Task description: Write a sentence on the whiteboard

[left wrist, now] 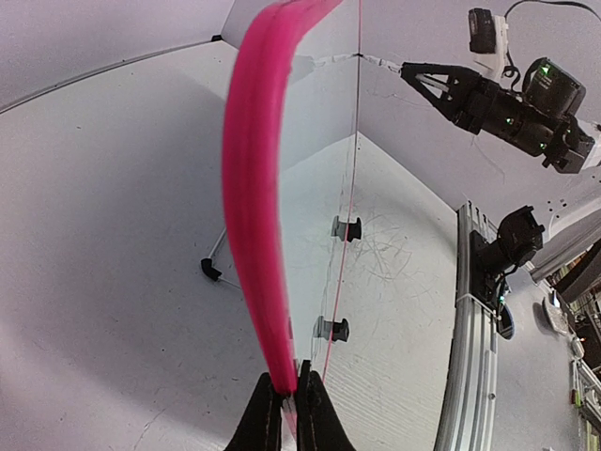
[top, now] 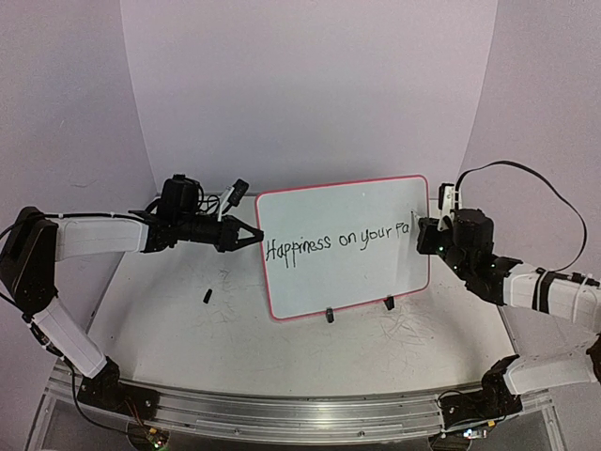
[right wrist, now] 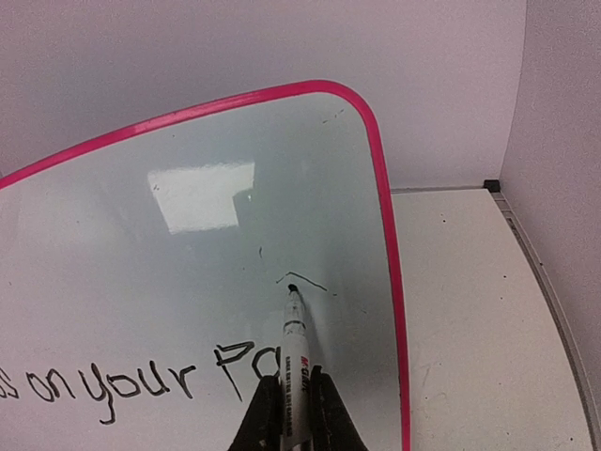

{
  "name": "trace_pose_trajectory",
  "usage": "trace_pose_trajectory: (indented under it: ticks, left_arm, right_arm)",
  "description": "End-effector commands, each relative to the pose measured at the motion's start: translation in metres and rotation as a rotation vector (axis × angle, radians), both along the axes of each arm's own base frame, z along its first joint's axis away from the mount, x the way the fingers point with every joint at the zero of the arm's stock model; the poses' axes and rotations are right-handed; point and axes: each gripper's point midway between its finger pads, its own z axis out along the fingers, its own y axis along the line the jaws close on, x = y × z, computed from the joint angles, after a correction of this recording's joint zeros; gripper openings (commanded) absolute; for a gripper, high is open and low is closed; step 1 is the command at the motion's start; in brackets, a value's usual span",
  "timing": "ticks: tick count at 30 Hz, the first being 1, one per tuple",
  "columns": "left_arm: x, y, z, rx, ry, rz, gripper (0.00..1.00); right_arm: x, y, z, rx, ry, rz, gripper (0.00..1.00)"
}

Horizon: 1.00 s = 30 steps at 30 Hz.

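Standing upright on the desk (top: 169, 324), the whiteboard (top: 352, 287) carries the sentence (top: 338, 242) left to right; my right gripper (right wrist: 293, 399), clamped on the marker (right wrist: 294, 334), faces its unfinished right end, while my left gripper (left wrist: 286, 395) pinches the left rim.

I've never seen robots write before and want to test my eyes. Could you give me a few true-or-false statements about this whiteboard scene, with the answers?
1. The left hand pinches the edge of the whiteboard. True.
2. The right hand is empty. False: it holds a marker.
3. The sentence so far reads "Happiness on your Pa". True.
4. The whiteboard lies flat on the table. False: it stands upright on two black clip feet.
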Motion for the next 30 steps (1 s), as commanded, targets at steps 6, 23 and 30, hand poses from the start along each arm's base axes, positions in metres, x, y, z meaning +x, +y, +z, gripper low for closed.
trace_pose_trajectory:
  ticks: [6, 23, 30]
  left_arm:
    - [-0.012, -0.008, 0.029, -0.029, -0.076, -0.062, 0.00]
    - [-0.013, -0.009, 0.030, -0.031, -0.077, -0.065, 0.00]
    - [-0.013, -0.009, 0.029, -0.028, -0.078, -0.062, 0.00]
  right_arm:
    - [-0.004, 0.001, -0.012, 0.026, 0.028, 0.012, 0.00]
    - [-0.019, -0.007, -0.042, 0.022, 0.109, -0.001, 0.00]
    - [-0.020, -0.012, -0.008, 0.030, 0.015, -0.011, 0.00]
